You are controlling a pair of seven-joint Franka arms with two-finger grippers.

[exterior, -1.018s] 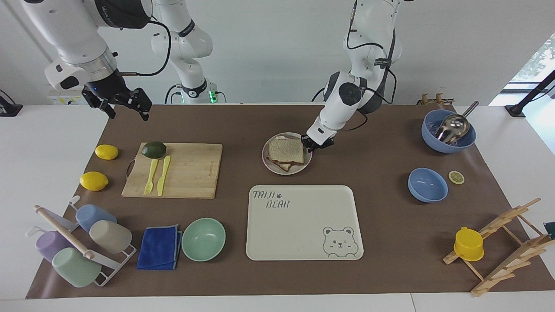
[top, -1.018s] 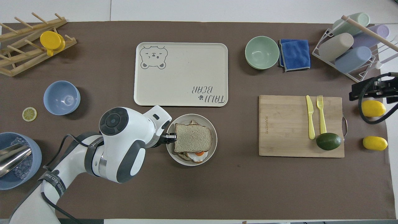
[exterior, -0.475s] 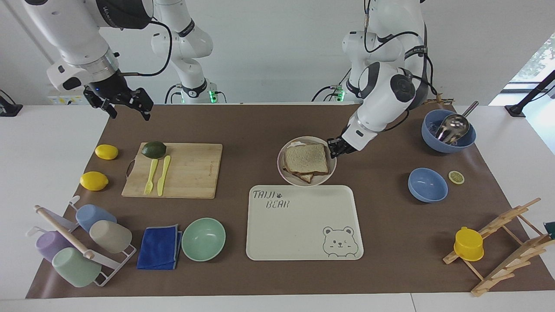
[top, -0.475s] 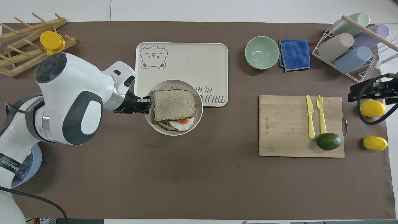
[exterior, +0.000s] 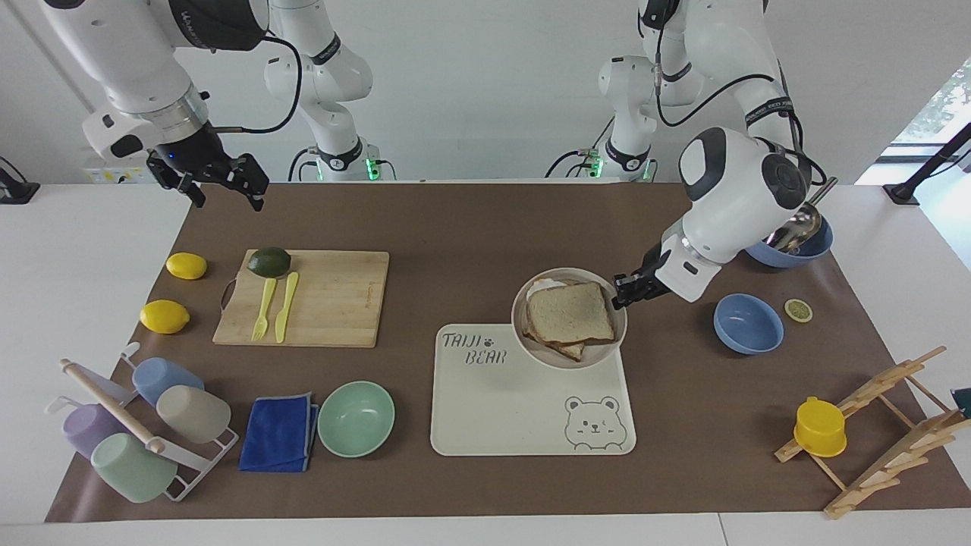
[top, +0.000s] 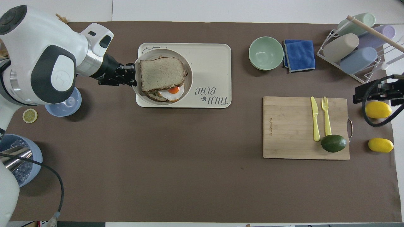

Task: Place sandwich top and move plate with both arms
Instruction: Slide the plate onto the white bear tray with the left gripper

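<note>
The sandwich top [exterior: 570, 311], a pale bread slice, lies on the stacked sandwich on the round cream plate [exterior: 561, 362]. A fried egg [top: 172, 91] sticks out from under the sandwich top [top: 161, 73]. My left gripper [exterior: 623, 294] is shut on the plate's rim at the left arm's end and holds the plate [top: 188, 78] in the air over the bear tray [exterior: 501, 409]. In the overhead view the left gripper [top: 132, 75] is beside the tray [top: 211, 63]. My right gripper [exterior: 224, 199] is open and empty, waiting in the air above the mat's corner at the right arm's end.
A cutting board [exterior: 326, 299] carries an avocado [exterior: 268, 262], a yellow fork and a yellow knife. Two lemons [exterior: 164, 316] lie beside it. A mint bowl [exterior: 356, 418], blue cloth [exterior: 279, 433] and cup rack [exterior: 136, 432] stand farther from the robots. Two blue bowls [exterior: 748, 324] and a wooden rack [exterior: 872, 432] stand at the left arm's end.
My left arm has carried the plate with the sandwich away from the robots, from the mat to above the bear tray. The right arm has barely moved.
</note>
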